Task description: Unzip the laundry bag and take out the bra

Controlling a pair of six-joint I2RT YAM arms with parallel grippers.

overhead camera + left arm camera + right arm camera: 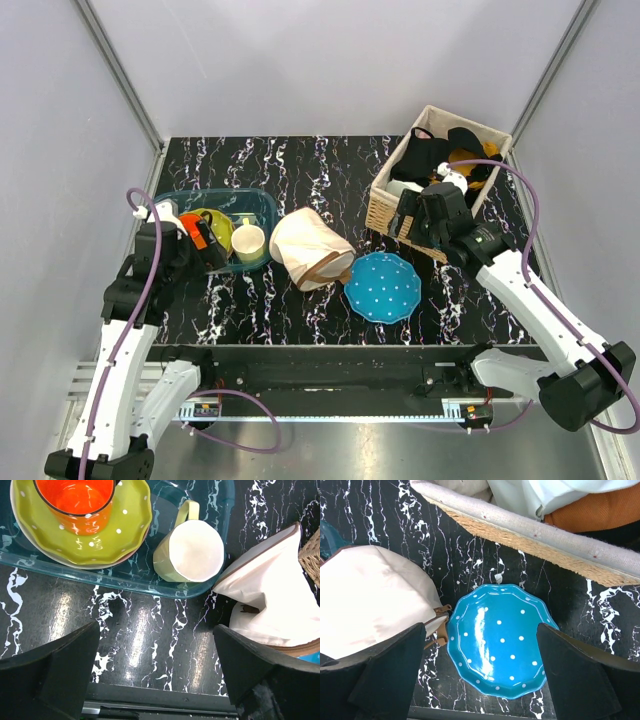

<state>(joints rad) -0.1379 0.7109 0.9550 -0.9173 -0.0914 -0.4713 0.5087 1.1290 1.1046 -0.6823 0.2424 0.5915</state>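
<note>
**Jaws wide, bag unopened at mid-table**

The laundry bag [308,248] sits at the middle of the black marbled table [300,170], with my left gripper [156,630] and right gripper [481,630] each poised on its own side, jaws apart and holding nothing. No bra shows in any view; I judge it is inside the bag, which looks closed.

The main risk, as I see it, is the soft bag sliding whole when its zip is pulled, unless one gripper pins the fabric. Pushed right, it would shove the blue dotted plate [500,640], which lies just beside its brown zip trim [440,611]. Pushed left, it would meet the teal tray [100,575] and could knock the pale mug [192,550] lying just inside the rim. The wicker basket [545,537], far right, crowds my right arm's swing.

Room is best on the far side, where bare table runs back to the wall. The near strip is narrow, ending at the table edge by my bases, so a loose bra could drop there.
</note>
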